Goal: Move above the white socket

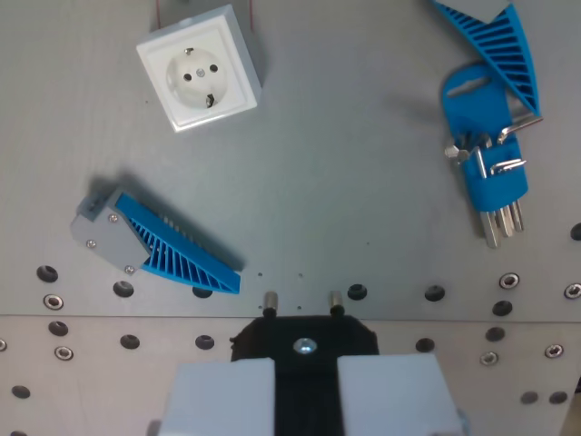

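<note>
You are not over the square white plastic socket (201, 69) yet. It sits far ahead of the gripper (302, 299) and off to the wrist view's left, on the grey metal table (345, 163). Next, move forward and left until it is right under you. The hand holds a black plug with 2 metal pins (304, 338), pressed tight.

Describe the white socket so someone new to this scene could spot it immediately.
On the grey metal table, look to the upper part of the wrist view's left, above the blue ribbed wedge. There sits the white socket, a square box with a round recessed face. It is the only white item; its neighbours are blue.
</note>
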